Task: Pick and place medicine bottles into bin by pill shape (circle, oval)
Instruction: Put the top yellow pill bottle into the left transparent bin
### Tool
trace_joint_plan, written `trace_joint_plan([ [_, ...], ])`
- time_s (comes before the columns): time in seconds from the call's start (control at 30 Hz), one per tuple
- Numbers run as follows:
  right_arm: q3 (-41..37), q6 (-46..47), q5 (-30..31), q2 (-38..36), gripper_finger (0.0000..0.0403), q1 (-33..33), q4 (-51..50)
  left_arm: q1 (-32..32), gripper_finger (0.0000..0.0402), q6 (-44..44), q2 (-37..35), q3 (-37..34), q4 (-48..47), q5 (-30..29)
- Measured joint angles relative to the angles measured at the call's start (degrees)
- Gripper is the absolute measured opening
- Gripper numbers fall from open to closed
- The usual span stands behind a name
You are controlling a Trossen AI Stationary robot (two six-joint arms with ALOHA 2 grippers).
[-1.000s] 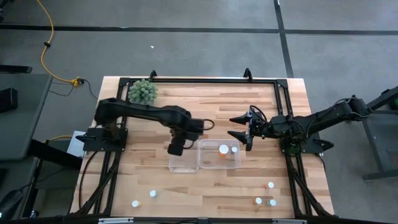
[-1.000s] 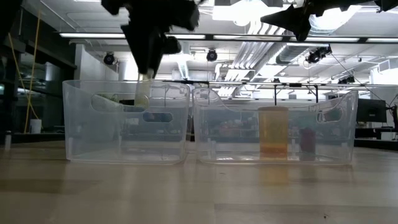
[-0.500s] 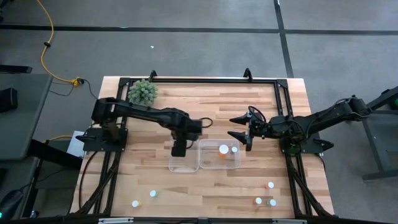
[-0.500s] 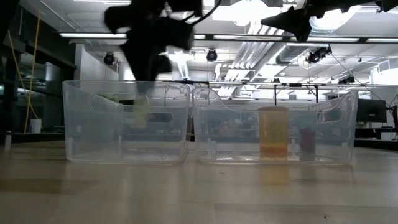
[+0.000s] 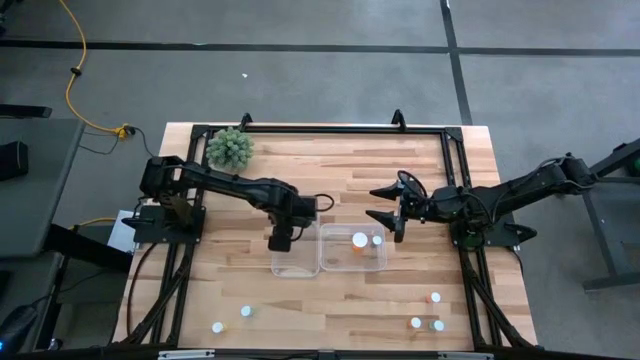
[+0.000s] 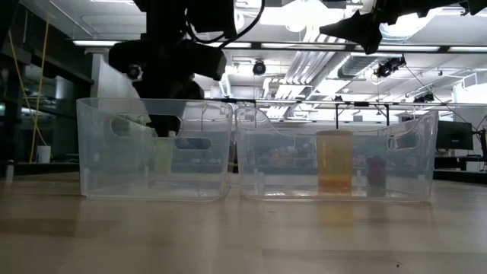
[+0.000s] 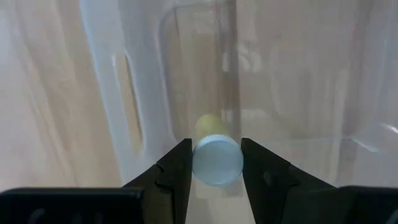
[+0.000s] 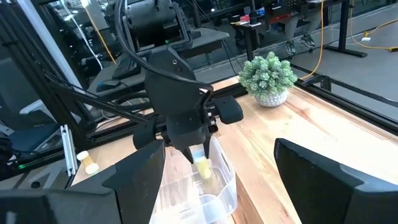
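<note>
I am holding my left pincer (image 7: 215, 163) down inside the left bin (image 5: 295, 262), its two dark fingers (image 7: 175, 173) partly closed and clamping a small pill bottle (image 7: 216, 155) by the sides of its cap. I am gripping it there because the ribbed white cap gives the flat pads something firm to bite on, while the pale yellowish body points away from me toward the bin floor. From the low view the bottle is hanging just above that floor, so I judge it is about ready to be let go.

The two bins are sitting side by side in the middle of the bench (image 5: 330, 170), touching along one wall, which keeps the two pill shapes apart. Both are clear, thin, glossy plastic with rounded corners and slot handles. The right bin (image 5: 352, 268) is already holding two bottles (image 5: 360, 241), one amber and cylindrical with a round white cap.

My right pincer (image 5: 388, 205) is waiting just beyond the right bin, above the bench, spread wide and holding nothing.

More small white-capped bottles (image 5: 415, 323) are standing near the front edge of the pale, striped wooden bench, well apart from the bins. A fuzzy green plant (image 5: 230, 148) is sitting at the far left corner.
</note>
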Motion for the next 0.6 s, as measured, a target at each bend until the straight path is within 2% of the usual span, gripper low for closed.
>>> trace_joint_plan([
  [0.07,0.0,0.0,0.0,0.0,0.0293,0.0,0.0,0.0,0.0111,0.1,0.0,0.0,-0.4,-1.7],
  [0.37,0.0,0.0,0.1,0.0,0.0293,0.0,0.0,0.0,0.0112,4.2,0.0,0.0,-0.5,-1.7],
  [0.6,0.0,-0.1,0.2,0.0,0.0293,0.0,0.0,0.0,0.0149,4.5,0.0,0.0,-0.5,-1.7],
])
